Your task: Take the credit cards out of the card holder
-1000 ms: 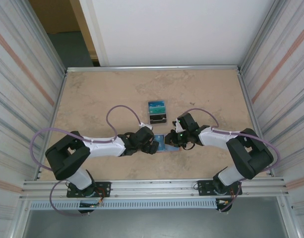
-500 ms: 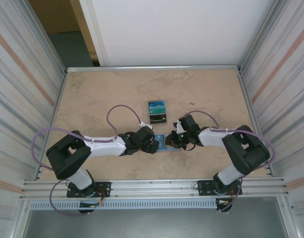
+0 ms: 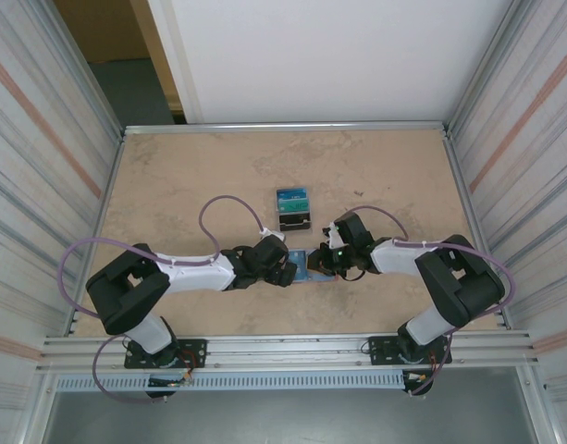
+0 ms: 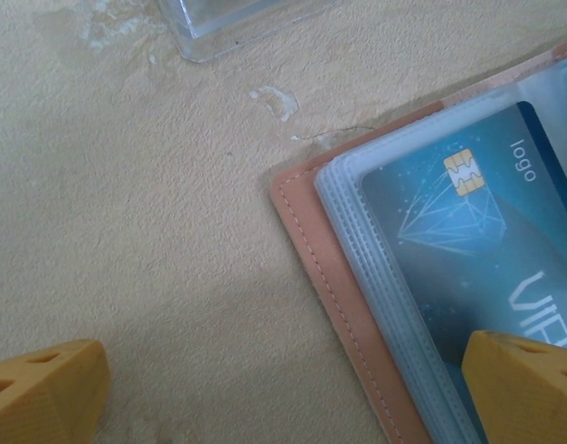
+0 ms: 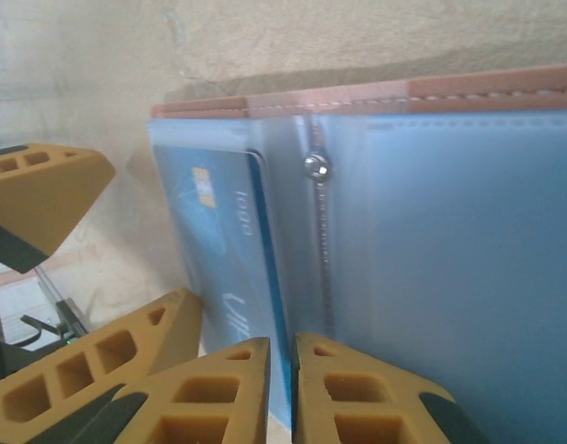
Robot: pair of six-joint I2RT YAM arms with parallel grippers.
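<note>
We see a beige, stone-patterned tabletop (image 3: 191,176) with a small dark tiered stand (image 3: 293,213) upright near its middle. Ribbed grey metal walls (image 3: 43,139) flank both sides (each with a faint reddish stripe), a plain white panel (image 3: 329,55) stands behind, and a clear plastic corner (image 4: 237,18) rests on the tabletop.

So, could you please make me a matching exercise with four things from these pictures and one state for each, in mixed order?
Things:
1. card holder
2. credit card
3. left tool
4. right tool

States:
a. wide open
b. lying open on the table
c. almost shut
d. inside a clear sleeve

Pairs: 1-b; 2-d; 3-a; 4-c
</note>
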